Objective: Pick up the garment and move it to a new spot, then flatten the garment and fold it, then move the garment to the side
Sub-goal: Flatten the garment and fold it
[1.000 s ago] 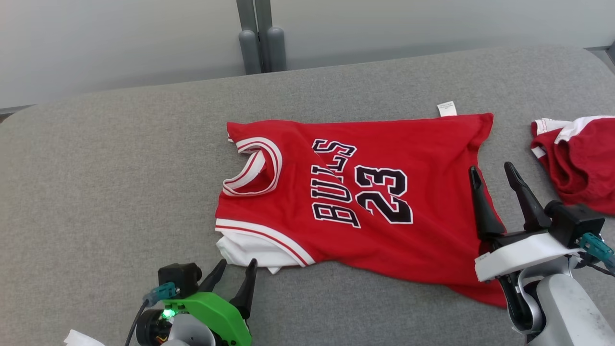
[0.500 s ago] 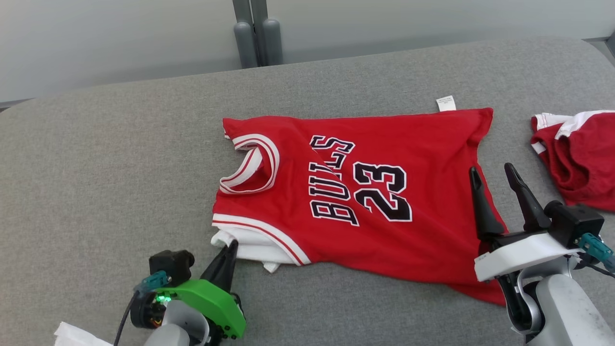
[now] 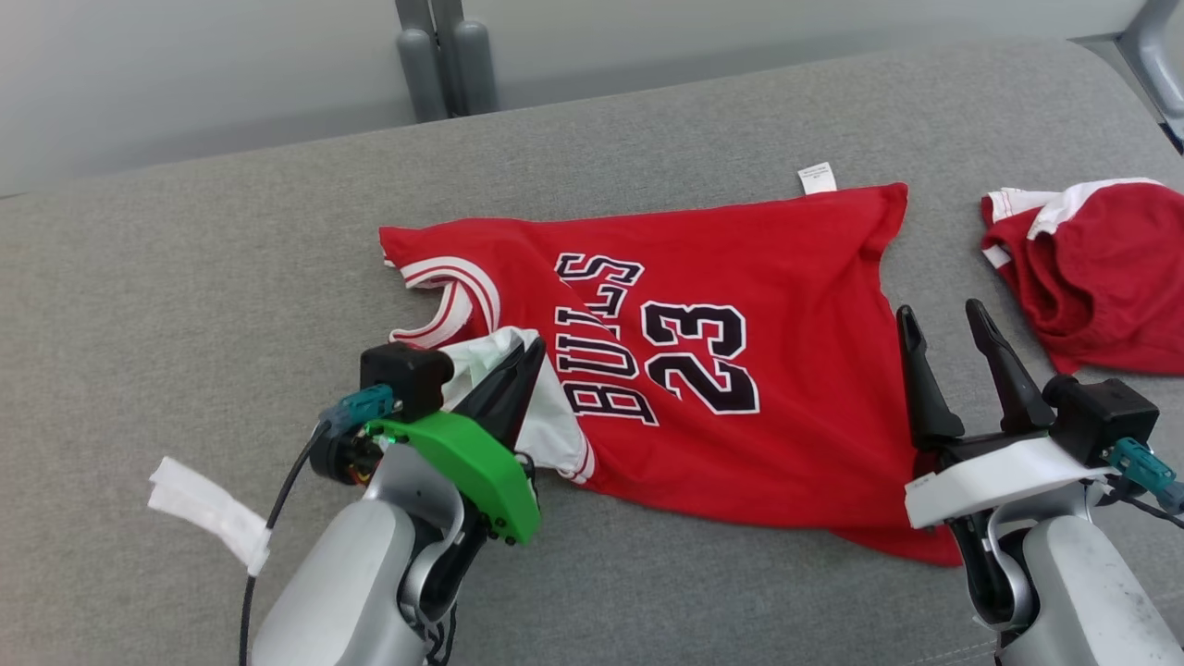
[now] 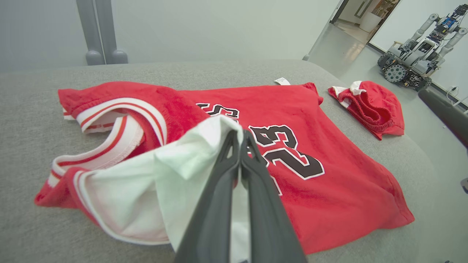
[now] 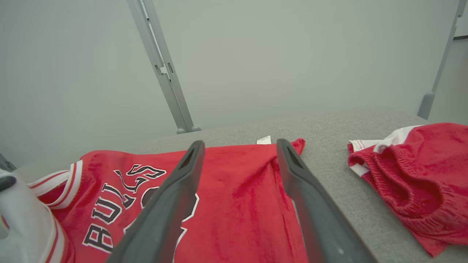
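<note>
Garment (image 3: 786, 296) on grey cushion (image 3: 185, 277) — pale wall (image 3: 185, 74) behind

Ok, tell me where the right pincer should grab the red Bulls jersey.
On the red Bulls jersey, take the near hem corner from the robot's side: it lies flat by the open right pincer, opposite the shoulder the left pincer pinches.

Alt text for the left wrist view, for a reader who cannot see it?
The left end effector, shut, pinches the white underside of a red Bulls 23 jersey, lifted over its front. The jersey lies on a grey padded surface, a second red garment lying apart.
</note>
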### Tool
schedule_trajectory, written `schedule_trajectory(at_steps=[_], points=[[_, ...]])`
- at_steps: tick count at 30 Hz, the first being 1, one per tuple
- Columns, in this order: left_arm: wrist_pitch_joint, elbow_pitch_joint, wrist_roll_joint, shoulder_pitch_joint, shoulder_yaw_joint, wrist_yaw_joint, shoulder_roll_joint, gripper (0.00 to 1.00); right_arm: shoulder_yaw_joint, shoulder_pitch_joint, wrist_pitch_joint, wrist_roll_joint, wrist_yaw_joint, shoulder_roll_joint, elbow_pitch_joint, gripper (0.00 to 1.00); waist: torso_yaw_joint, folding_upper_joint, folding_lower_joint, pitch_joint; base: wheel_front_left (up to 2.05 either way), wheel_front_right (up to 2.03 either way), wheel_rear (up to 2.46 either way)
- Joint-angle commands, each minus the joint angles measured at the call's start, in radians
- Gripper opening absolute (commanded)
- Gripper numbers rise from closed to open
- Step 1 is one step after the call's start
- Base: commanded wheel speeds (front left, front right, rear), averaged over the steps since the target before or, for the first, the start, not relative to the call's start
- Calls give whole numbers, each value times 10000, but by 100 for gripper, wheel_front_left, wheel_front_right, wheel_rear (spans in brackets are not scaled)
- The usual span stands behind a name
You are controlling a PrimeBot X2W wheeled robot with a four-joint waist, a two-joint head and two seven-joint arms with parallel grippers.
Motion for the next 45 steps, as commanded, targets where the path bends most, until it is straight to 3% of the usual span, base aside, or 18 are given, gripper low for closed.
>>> schedule_trajectory(at_steps=[1,7,8,9,10,16,23,27,37,40,45], points=[[105,289,-84,-416,-93,-48,-76,0,17,-154,-35,-59,5,60,9,100,-458,0,0,382,0,0,0],[344,2080,-194,-1731,-938,-67,-320,0,-5,-365,-32,-66,5,238,56,100,-1097,0,0,853,0,0,0],[233,2407,-176,-1919,-1077,-69,-355,36,-9,-387,-32,-68,5,269,61,100,-1156,0,0,889,0,0,0],[164,2651,-133,-2051,-1212,-71,-384,36,-17,-385,-32,-73,5,284,69,100,-1190,0,0,899,0,0,0],[40,2905,-115,-2178,-1376,-71,-416,100,-32,-379,-32,-79,5,298,89,100,-1211,0,0,896,0,0,0],[-638,3326,-350,-2467,-2281,-71,-470,100,-156,-193,-32,-124,5,264,182,100,-856,0,0,521,0,0,0],[-1253,2415,-444,-1896,-2673,-59,-252,100,-21,-14,-32,-112,5,151,252,100,-227,0,0,-149,0,0,0],[-1288,1471,-397,-1426,-2578,289,176,100,27,105,-32,-73,5,121,268,100,-100,0,0,-314,0,0,0],[-1413,-1329,-571,391,-1457,1974,1824,100,-104,330,-32,7,5,52,156,100,-177,0,0,-370,0,0,0],[-1211,-1652,-574,614,-1315,2145,2202,100,-96,355,-32,-17,5,79,160,100,-156,0,0,-316,0,0,0],[-980,-1413,-494,99,-1459,1856,2340,100,7,127,-32,-46,5,84,159,100,-158,0,0,-148,0,0,0]])
